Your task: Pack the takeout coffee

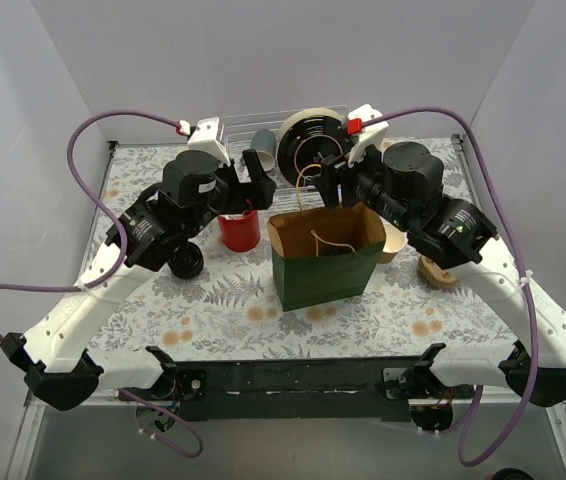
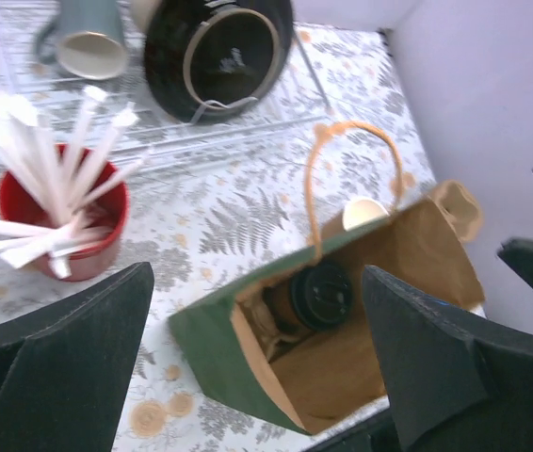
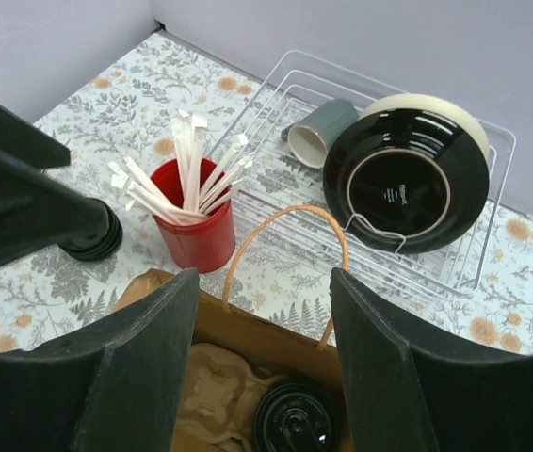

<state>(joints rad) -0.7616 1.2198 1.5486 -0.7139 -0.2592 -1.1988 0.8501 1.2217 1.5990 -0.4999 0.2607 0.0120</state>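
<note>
The green paper bag (image 1: 325, 262) stands open at the middle of the table. Inside it, a takeout coffee cup with a black lid (image 2: 321, 295) sits in a brown pulp carrier (image 3: 215, 400); the lid (image 3: 295, 419) also shows in the right wrist view. My left gripper (image 1: 255, 188) hovers up and left of the bag, open and holding nothing (image 2: 257, 377). Over the bag's back rim is my right gripper (image 1: 331, 190), open, its jaws just short of the bag's tan handle (image 3: 285, 250) and closed on nothing.
A red cup of wrapped straws (image 1: 240, 230) stands left of the bag, with a stack of black lids (image 1: 185, 262) further left. Behind is a wire rack (image 1: 243, 125) holding a black plate (image 1: 313, 140) and a grey mug (image 1: 261, 158). Paper cups (image 1: 393, 243) sit right of the bag.
</note>
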